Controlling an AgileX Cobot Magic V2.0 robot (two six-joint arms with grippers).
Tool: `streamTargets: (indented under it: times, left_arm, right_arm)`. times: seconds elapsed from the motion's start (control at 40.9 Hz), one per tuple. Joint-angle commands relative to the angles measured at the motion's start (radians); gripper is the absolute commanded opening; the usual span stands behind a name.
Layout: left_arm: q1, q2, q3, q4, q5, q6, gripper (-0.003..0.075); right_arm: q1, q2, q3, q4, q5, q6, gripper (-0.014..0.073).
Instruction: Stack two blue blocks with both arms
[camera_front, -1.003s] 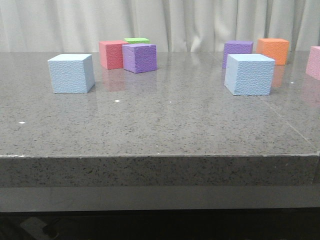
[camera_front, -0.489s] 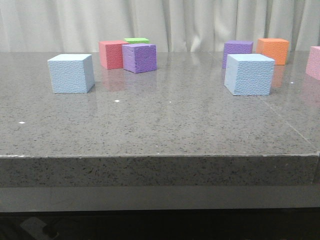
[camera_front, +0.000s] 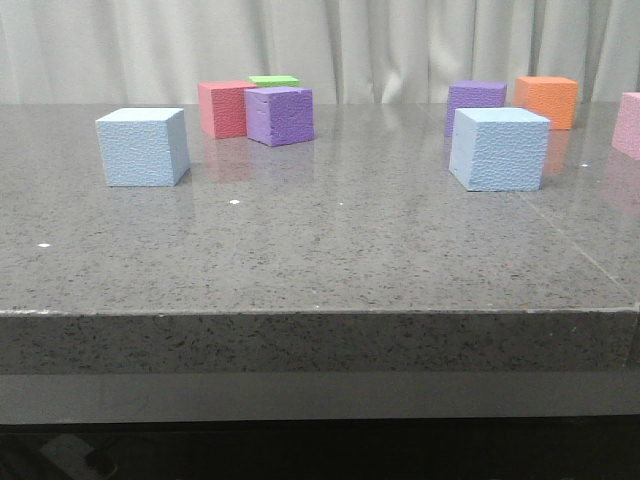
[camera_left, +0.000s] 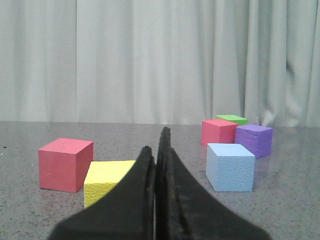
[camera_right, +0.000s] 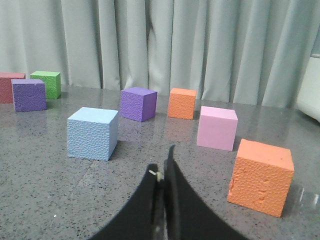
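Two pale blue blocks stand apart on the grey stone table. One blue block (camera_front: 143, 147) is at the left; it also shows in the left wrist view (camera_left: 230, 167). The other blue block (camera_front: 498, 149) is at the right; it also shows in the right wrist view (camera_right: 93, 133). My left gripper (camera_left: 158, 150) is shut and empty, short of its block. My right gripper (camera_right: 163, 167) is shut and empty, short of its block. Neither gripper shows in the front view.
A red cube (camera_front: 226, 108), a purple cube (camera_front: 280, 115) and a green cube (camera_front: 273, 81) stand at the back left. A purple cube (camera_front: 475, 100), an orange cube (camera_front: 546, 101) and a pink cube (camera_front: 629, 124) stand at the back right. A yellow cube (camera_left: 104, 181) lies by my left gripper, an orange cube (camera_right: 261, 176) by my right.
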Motion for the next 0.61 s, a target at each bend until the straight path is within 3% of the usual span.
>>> streamTargets:
  times: [0.0,0.196,0.44,0.587]
  left_arm:
    - [-0.002,-0.017,-0.081,-0.012,-0.056,-0.01,-0.002]
    - [-0.002,0.042,-0.355,-0.012,0.199,-0.01,-0.002]
    - [-0.002,0.317,-0.717,-0.012,0.587,-0.01,-0.002]
    - [-0.002,0.427,-0.78,-0.012,0.652,-0.01,-0.002]
  right_arm:
    - [-0.006,-0.019,-0.094,0.02,-0.014,-0.005,-0.0016]
    - [-0.006,0.027,-0.356,0.015,0.247,-0.005,-0.0016]
    - [-0.006,0.279,-0.652,0.015,0.514,-0.005,-0.0016]
    - [-0.006,0.397,-0.704,0.017,0.609,-0.005,-0.0016]
